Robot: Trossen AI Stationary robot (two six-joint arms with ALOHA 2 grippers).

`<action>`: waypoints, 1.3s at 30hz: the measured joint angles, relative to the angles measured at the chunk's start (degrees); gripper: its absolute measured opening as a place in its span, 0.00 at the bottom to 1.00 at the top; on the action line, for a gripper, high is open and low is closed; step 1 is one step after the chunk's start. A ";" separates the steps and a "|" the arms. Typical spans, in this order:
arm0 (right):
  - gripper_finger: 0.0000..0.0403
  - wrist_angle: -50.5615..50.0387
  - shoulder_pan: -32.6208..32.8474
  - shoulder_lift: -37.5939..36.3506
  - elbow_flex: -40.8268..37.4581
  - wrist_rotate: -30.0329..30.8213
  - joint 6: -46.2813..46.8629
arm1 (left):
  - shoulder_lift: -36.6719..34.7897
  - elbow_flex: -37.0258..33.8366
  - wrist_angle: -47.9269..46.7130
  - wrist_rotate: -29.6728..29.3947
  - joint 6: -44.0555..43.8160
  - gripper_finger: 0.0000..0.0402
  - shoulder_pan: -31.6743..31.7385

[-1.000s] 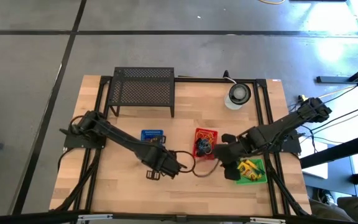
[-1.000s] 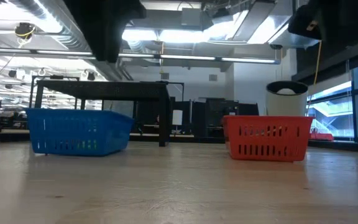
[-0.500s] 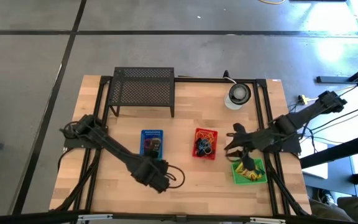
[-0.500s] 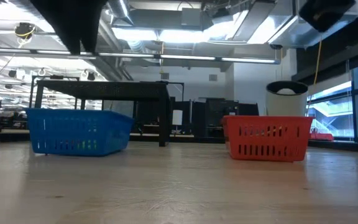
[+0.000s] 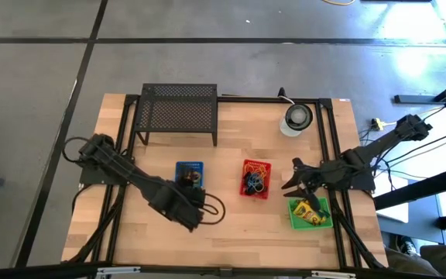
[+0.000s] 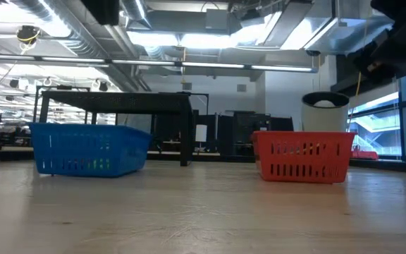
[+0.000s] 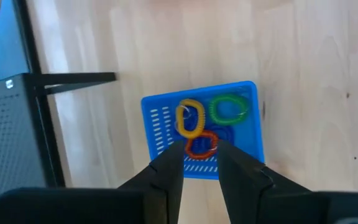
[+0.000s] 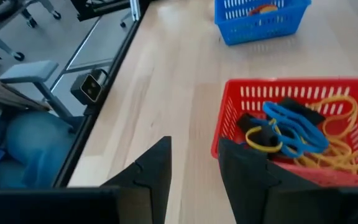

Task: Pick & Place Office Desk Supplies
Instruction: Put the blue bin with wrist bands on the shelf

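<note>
Left hand (image 7: 196, 163) drew back, parted, empty; its wrist shows blue basket's (image 7: 252, 134) rings (image 7: 191, 118)

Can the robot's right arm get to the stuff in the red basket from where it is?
Probably yes. The right gripper hangs with open fingers just beside the red basket, and the bare table between them holds nothing. The basket's top is open, so the rubber bands lie uncovered.
</note>
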 joint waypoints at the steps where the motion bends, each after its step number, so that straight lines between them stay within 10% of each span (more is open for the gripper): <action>1: 0.33 0.23 0.00 0.05 -0.44 0.00 0.77 | -0.91 -0.01 -0.41 -0.02 -0.10 0.22 0.32; 7: 0.33 1.04 0.00 0.33 -1.03 0.00 0.77 | -13.51 -11.11 2.96 -3.38 -8.60 0.21 0.31; 16: 0.33 0.89 0.00 0.35 -1.03 0.00 2.09 | -31.39 -39.38 40.13 -1.73 -11.52 0.20 -0.74; 24: 0.33 0.86 0.00 0.37 -1.03 -0.02 5.30 | -29.36 -50.78 56.34 3.50 -12.41 0.30 -2.11; 39: 0.33 0.84 0.00 0.37 -1.03 -0.02 5.39 | -19.32 -51.04 53.93 6.47 -10.74 0.46 -3.70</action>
